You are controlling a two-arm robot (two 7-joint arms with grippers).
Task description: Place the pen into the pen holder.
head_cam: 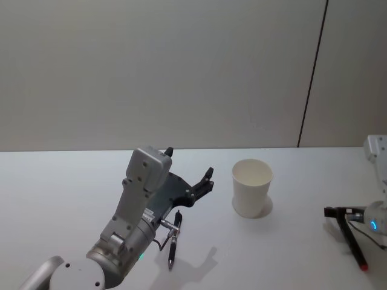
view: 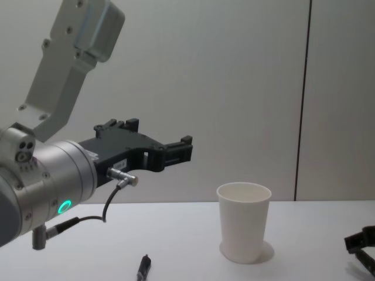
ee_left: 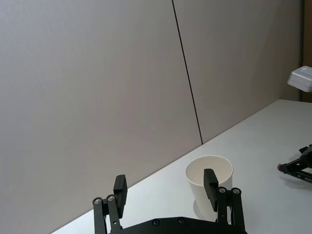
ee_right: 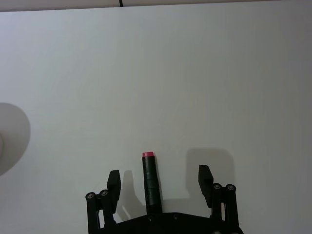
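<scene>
Plainly we are at the very start: the pen holder stands upright on the counter with no pen in it, so the pick-up, the carry and the drop are all left to do. A black pen lies flat on the counter beside our left forearm, apart from the pen holder. A pink-ended pen lies farther to the right, and we cannot tell which one the task means. Our left gripper hangs raised above the counter, aimed toward the pen holder, its fingers spread and empty. Our right gripper sits low over the pink-ended pen, fingers apart on either side without touching it.
</scene>
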